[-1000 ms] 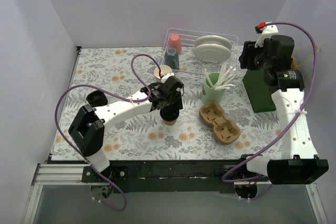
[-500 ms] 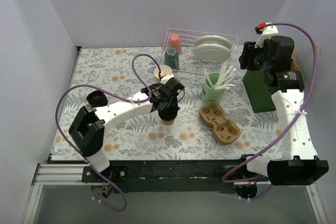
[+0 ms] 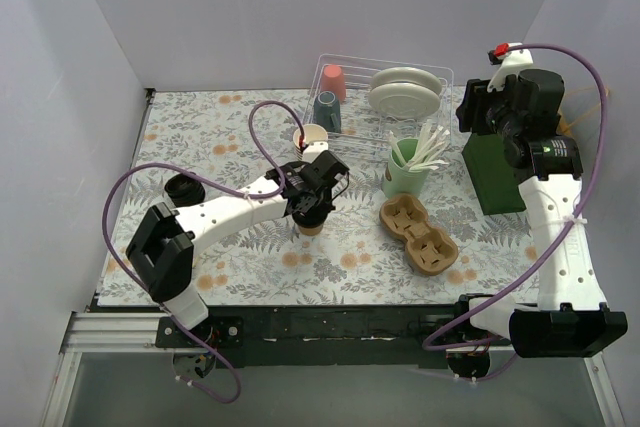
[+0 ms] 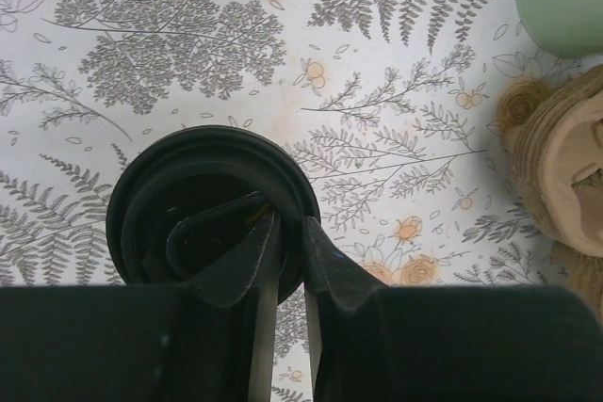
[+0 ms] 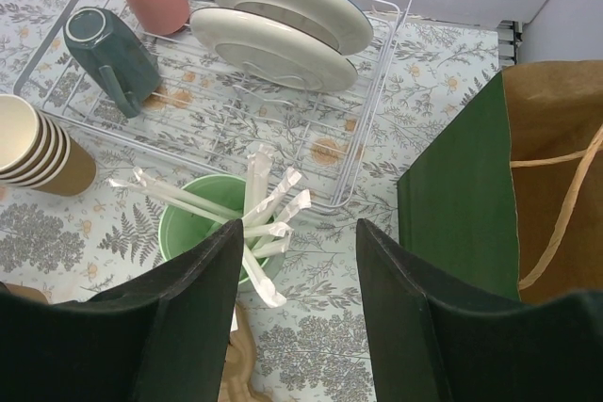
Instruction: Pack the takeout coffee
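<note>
Item 1: left jaws, nearly together, clamped on the right rim of the black lid (image 4: 141, 204) of the coffee cup (image 3: 313, 228).
Cup: upright on worktop (image 4: 377, 91), long axis vertical, directly under those jaws.
Item 2: right jaws, apart, empty, over paper bag (image 5: 462, 195), well right of cup.
Left arm nearer.

Grey fern-print tablecloth (image 3: 230, 127) with orange blossoms, black-lidded tan takeout coffee (image 4: 212, 148), mint-green cup (image 3: 403, 183), dark green paper bag (image 3: 490, 175).

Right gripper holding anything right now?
No, the right gripper is open in its wrist view, jaws apart with nothing between them.
</note>
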